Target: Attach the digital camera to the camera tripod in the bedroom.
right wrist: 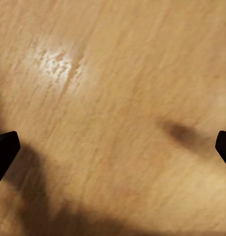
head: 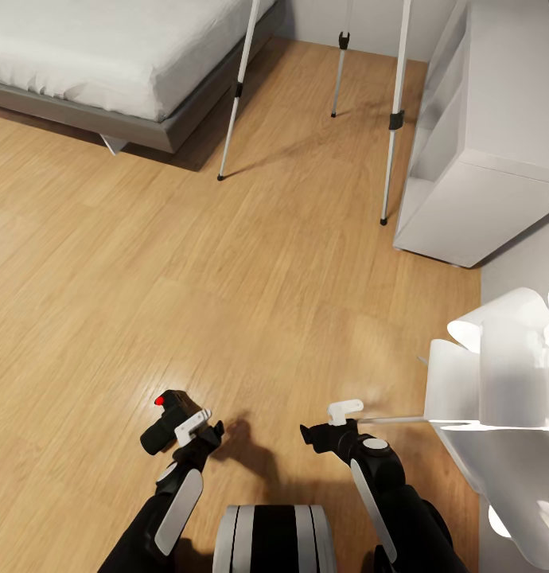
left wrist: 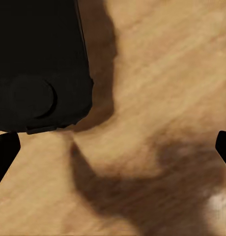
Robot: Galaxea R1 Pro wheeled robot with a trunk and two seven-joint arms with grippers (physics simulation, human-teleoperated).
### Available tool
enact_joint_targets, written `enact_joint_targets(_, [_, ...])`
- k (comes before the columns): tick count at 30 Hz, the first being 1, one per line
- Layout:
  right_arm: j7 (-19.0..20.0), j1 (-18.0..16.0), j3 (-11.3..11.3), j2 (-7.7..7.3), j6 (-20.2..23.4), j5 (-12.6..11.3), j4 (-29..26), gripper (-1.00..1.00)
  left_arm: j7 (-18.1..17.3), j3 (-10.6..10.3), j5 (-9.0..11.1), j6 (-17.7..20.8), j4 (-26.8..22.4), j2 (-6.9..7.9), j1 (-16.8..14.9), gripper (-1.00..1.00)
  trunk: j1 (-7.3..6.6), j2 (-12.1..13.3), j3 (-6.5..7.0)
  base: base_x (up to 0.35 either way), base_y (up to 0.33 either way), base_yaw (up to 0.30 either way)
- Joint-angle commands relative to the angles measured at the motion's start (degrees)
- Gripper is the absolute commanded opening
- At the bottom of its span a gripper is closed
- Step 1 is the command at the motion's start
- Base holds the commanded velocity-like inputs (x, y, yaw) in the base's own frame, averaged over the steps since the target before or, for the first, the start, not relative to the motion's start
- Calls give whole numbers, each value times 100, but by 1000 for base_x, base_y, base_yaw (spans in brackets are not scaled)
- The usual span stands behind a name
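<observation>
Matte black boxy digital camera (head: 168, 419), red dot on top, near-left above glossy light wood floor (head: 227, 278), long axis running near-left to far-right, at the left end effector (head: 201, 427); grip unclear. Right end effector (right wrist: 113, 147) open, empty. Slim silver-white camera tripod (head: 395, 111) legs far, beside grey bed (head: 107, 56).

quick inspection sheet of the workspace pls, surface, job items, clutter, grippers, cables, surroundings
surface: light wood plank floor, glossy, arm shadows on it
job's things: small black boxy digital camera with red dot, at the left gripper, whether gripped cannot be told; silver-white legs of the camera tripod standing ahead, head out of frame
clutter: nothing seen
grippers: left gripper fingertips wide apart in its wrist view, camera beside them; right gripper open, empty
cables: nothing seen
surroundings: grey bed with white mattress; white shelf unit; white folded-looking shapes at right
</observation>
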Motion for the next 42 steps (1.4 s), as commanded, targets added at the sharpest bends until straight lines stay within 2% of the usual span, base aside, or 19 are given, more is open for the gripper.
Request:
enact_joint_targets(1, [15,-2,-4,1,29,-2,-7,100,37,-11,15,16,-8,3,-1,100,-1,-1,-3,0,0,0])
enact_joint_targets(8, [15,-2,3,2,28,3,-5,100,178,28,-50,12,1,13,-1,100,-1,-1,-3,0,0,0])
enact_joint_targets(15, [15,-2,5,2,28,3,-5,100,684,40,-54,7,2,14,-1,100,-1,-1,-3,0,0,0])
enact_joint_targets(19, [15,-2,5,2,29,4,-5,100,806,42,-55,4,-1,15,-1,100,-1,-1,-3,0,0,0])
enact_joint_targets(42, [15,-2,5,2,29,2,-7,100,890,33,-55,4,76,-2,-1,100,-1,-1,-3,1,0,0])
